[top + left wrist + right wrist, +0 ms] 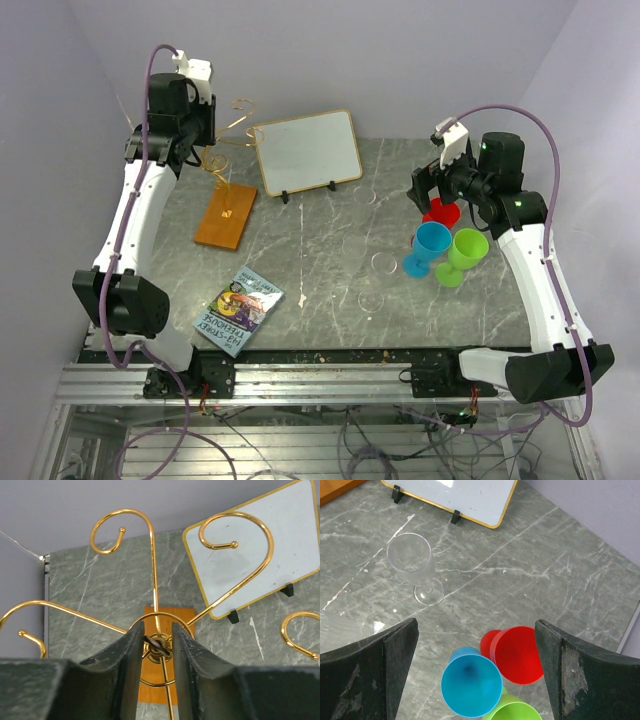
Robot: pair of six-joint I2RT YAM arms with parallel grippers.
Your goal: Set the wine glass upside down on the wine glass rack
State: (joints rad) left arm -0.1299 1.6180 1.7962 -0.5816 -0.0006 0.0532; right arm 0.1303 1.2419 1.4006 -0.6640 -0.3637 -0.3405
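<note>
1. The pick-up has not begun, as I judge it. My right end effector (476,625) hangs wide and empty over the coloured cups (471,685) near the right edge of the counter (545,570).
2. The wine glass (411,560) stands upright, apart from it, toward the far edge.
3. My left end effector (158,630) sits narrow about the top hub of the wine glass rack (226,215), by the far-left corner. I cannot tell whether it pinches.
4. Next I should probably reach the right one to the glass, grip it and invert it.
</note>
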